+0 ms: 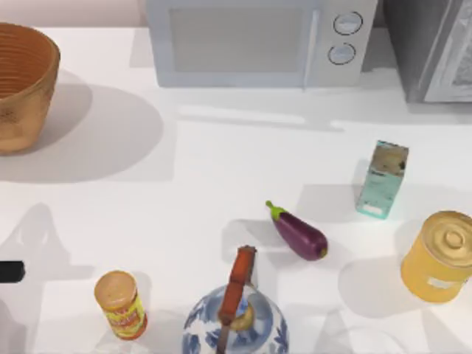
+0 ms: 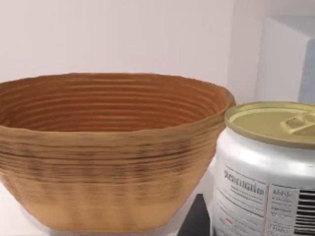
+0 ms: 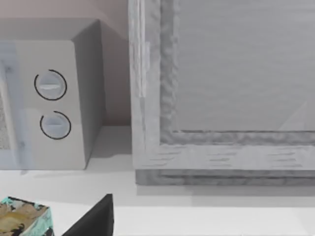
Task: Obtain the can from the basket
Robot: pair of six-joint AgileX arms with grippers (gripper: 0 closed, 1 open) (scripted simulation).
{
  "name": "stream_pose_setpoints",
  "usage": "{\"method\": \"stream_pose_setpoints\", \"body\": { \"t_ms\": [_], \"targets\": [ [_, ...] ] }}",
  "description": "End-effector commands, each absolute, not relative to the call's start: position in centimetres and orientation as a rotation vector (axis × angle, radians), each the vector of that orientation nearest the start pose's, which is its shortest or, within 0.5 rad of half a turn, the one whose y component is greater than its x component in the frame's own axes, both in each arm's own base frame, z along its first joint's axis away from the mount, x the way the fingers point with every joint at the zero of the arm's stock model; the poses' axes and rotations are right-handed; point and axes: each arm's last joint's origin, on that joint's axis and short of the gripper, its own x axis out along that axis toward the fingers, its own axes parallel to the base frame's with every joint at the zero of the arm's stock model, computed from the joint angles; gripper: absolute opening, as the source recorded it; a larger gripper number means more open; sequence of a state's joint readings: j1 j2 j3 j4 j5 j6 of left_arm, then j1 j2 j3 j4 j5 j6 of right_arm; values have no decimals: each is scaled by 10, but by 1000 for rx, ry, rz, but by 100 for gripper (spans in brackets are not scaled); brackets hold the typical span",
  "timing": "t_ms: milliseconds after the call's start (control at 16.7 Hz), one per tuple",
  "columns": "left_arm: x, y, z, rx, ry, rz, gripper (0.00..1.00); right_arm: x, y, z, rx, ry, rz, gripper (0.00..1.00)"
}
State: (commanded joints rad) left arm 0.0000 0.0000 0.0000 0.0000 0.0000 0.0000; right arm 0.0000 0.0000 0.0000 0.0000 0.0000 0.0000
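The can, short with a white label and a pale beige top, fills the near side of the left wrist view, just beside the outer wall of the basket. One dark finger of my left gripper presses against the can's side; the other finger is hidden behind it. From above, the orange-brown wicker basket stands at the table's far left back, and a dark tip of my left arm pokes in at the left edge, well in front of it. My right gripper's dark finger shows near the microwave.
A microwave and a grey cabinet line the back. A teal carton, an eggplant and a big yellow can stand at the right. An orange-labelled canister and a blue-and-white teapot sit at the front.
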Motion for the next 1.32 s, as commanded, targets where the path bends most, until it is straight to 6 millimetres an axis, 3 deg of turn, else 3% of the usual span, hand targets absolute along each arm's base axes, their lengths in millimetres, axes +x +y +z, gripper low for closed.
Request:
{"method": "stream_pose_setpoints", "body": {
  "t_ms": [540, 1320],
  "targets": [
    [113, -3, 160, 17, 51, -60, 0, 106, -1, 160, 0, 0, 0, 100],
    [175, -20, 171, 19, 212, -474, 0, 106, -1, 160, 0, 0, 0, 100]
  ]
}}
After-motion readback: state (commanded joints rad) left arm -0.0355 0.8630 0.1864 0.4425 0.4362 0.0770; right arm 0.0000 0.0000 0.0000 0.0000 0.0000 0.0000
